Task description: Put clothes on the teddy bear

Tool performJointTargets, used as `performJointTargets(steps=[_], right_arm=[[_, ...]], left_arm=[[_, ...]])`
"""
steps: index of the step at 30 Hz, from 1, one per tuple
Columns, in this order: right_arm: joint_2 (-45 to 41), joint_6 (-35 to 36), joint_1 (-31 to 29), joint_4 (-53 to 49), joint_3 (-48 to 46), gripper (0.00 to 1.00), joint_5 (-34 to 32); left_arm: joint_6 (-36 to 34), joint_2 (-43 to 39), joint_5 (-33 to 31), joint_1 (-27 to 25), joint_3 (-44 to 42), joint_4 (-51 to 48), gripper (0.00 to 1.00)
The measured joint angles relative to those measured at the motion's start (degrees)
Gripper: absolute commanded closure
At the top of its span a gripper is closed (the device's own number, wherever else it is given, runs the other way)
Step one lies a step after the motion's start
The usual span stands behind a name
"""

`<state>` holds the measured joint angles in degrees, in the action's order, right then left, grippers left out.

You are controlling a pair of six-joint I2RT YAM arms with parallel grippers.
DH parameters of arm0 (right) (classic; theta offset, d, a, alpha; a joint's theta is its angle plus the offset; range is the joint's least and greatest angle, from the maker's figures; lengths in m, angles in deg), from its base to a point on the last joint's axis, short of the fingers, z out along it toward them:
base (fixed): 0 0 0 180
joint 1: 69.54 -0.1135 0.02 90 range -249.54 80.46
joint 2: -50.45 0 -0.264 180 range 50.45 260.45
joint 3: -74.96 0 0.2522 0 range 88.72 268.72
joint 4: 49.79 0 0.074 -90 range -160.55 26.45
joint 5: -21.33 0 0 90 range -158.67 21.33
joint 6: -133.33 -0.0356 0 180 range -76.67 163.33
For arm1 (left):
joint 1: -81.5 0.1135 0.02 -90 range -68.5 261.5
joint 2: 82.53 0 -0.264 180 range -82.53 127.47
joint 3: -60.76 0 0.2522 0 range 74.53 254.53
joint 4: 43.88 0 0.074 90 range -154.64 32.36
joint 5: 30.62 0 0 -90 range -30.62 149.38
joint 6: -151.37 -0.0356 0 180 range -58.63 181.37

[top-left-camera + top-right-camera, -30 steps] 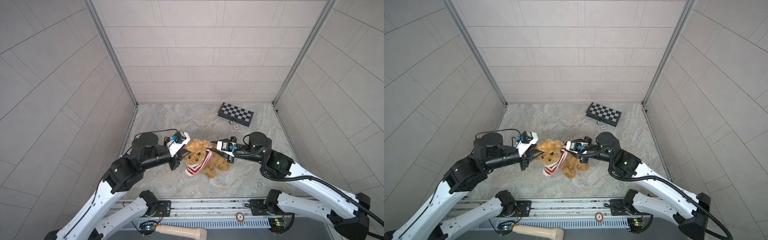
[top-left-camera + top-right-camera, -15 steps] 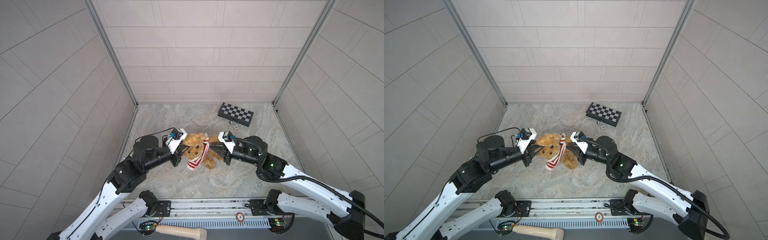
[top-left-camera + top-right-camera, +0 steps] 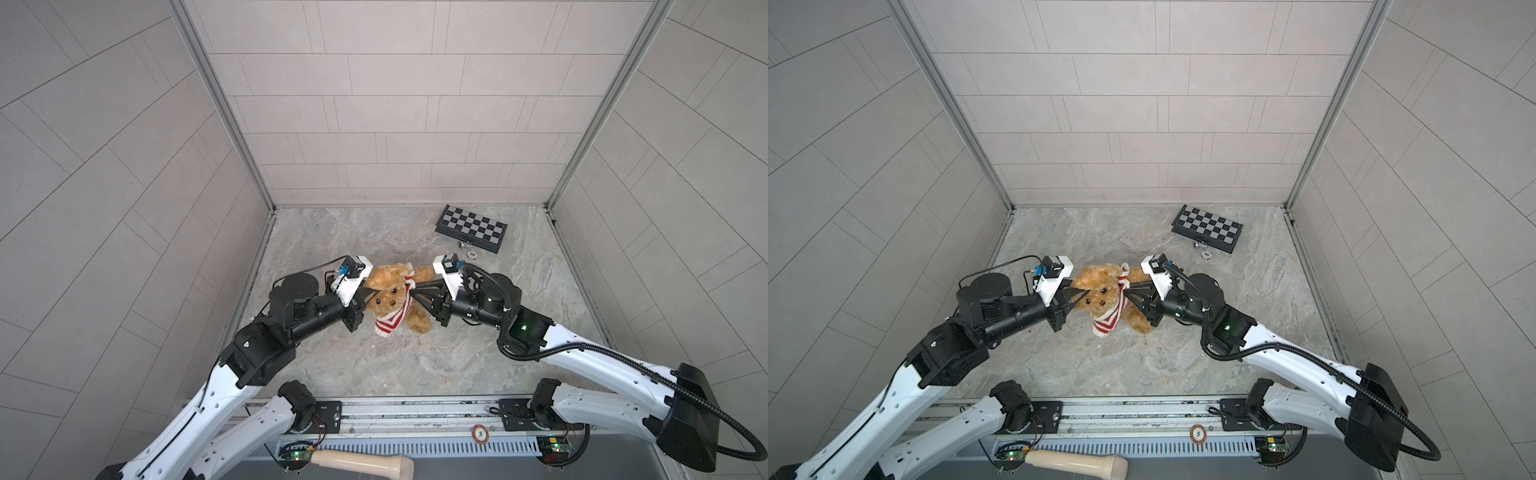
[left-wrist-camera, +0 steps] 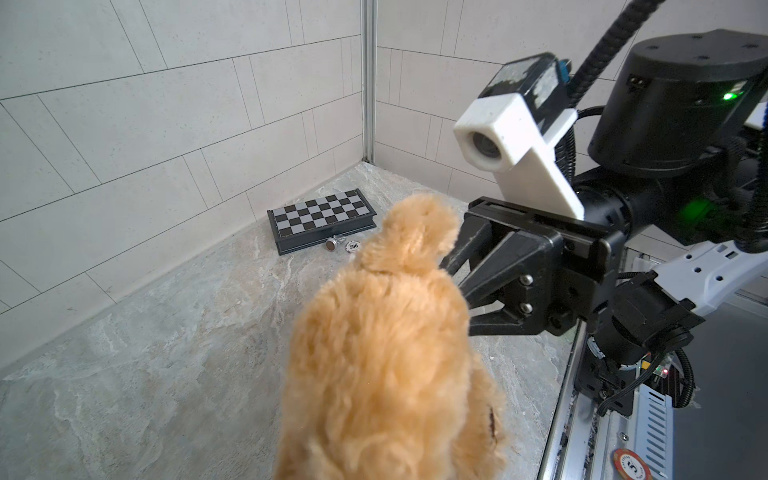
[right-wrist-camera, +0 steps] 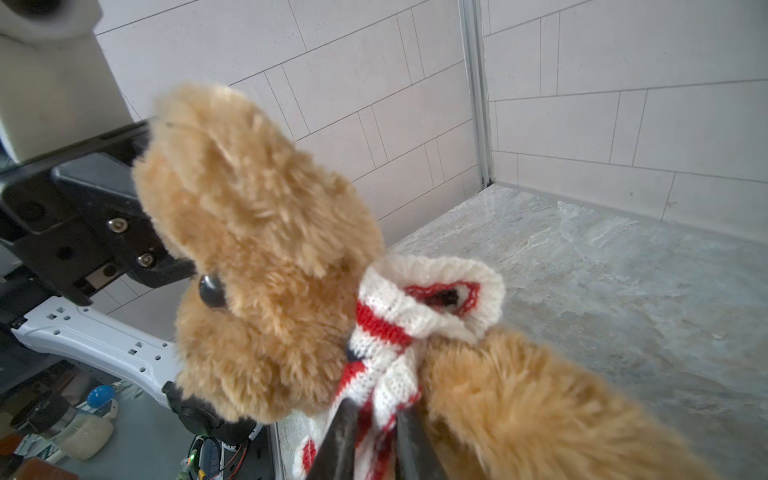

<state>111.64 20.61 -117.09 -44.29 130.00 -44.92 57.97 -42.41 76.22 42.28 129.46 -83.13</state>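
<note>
One teddy bear [image 3: 390,297] is being pinched at the head by the left gripper [image 3: 368,296], its one sweater [image 5: 415,307] by the right gripper [image 5: 376,411].

The right gripper [image 3: 414,291] has pushed in from beside the small fluffy golden-brown teddy bear [image 3: 390,293] and drawn its jaws together from a wider gap, so that they now pinch the red-and-white striped knitted sweater [image 3: 390,325] at the bear's neck. The bear, a second ago slightly further from the back wall, still has its head raised between both grippers, the sweater hanging bunched under its chin. The left gripper [image 3: 370,296], at the head, has edged slightly towards the back wall
</note>
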Motion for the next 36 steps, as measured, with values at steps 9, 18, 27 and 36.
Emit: performJointTargets(steps=[9, 18, 27, 36], right_arm=[[0.7, -1.4, 0.1, 0.9, 0.0, 1.00, -0.6], [-1.8, -1.3, 2.1, 0.9, -0.6, 1.00, -1.3], [-5.6, -2.1, 6.9, -2.0, -1.6, 1.00, -3.1], [-5.6, -4.4, 10.5, -5.5, -1.6, 1.00, -4.9]], left_arm=[[0.0, -0.1, 0.9, 0.2, -0.4, 0.6, 1.00], [-0.2, -1.0, 0.9, 0.4, -0.6, 0.8, 1.00], [-1.6, -1.2, 4.3, 1.0, -0.7, 0.6, 1.00], [-2.6, -2.2, 7.9, 1.0, -1.0, -0.3, 1.00]])
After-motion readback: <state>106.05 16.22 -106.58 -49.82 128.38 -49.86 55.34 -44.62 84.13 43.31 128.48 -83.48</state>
